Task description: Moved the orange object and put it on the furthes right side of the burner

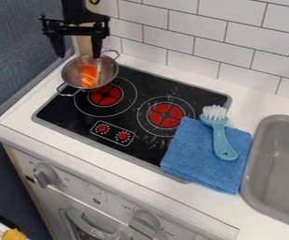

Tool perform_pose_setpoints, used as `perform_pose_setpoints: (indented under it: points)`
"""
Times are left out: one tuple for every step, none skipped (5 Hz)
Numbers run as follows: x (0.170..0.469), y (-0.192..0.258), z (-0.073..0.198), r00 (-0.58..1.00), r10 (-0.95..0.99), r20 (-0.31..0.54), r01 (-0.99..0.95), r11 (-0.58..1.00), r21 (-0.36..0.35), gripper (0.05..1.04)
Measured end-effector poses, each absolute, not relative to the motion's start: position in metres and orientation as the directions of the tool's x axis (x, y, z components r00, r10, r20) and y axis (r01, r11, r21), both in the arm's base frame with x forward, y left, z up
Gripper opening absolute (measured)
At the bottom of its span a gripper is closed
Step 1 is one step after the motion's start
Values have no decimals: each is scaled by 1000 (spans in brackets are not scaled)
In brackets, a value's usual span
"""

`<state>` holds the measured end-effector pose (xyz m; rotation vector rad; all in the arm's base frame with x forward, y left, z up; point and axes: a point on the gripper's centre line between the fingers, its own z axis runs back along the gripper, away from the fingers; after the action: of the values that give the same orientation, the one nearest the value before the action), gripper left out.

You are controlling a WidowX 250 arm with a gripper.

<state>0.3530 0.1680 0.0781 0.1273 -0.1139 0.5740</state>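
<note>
At the near left corner there is a yellow thing (13, 235). To its right is the white front (97, 199) of the unit, with one knob (45, 175) at left and another knob (147, 222) nearer and to the right. The white counter (84, 154) runs above it.

On the counter, a folded blue cloth (200, 152) lies across the near right corner of the black stove (78, 123) and reaches toward the grey sink (250, 183) at the right. A blue brush (219, 140) lies on the cloth, its handle toward the near side and its white bristles past the cloth's far edge.

The stove has a small panel (112, 133) with two red marks on its near left part. Farther in are two red burners, the right burner (166, 115) close to the cloth and the left burner (106, 94) partly covered by the metal pot (72, 77). The pot sits at the stove's far left corner, one handle toward the near left and one toward the far right. The orange object (88, 76), with pale stripes, is inside the pot.

The gripper (79, 55) hangs at the far left, by the pot's far rim, its two fingers spread wide with nothing between them. White tiles (194, 33) line the far wall.
</note>
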Motion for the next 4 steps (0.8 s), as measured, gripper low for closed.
perform_pose_setpoints:
  points:
    - [354,167,63,835,538,115,-548,831,97,1000]
    - [356,166,52,827,550,113,-560,822,103,1000]
    - [356,162,44,819,567,85,-573,812,113,1000]
    - [360,162,42,811,575,104,-584,807,89,1000]
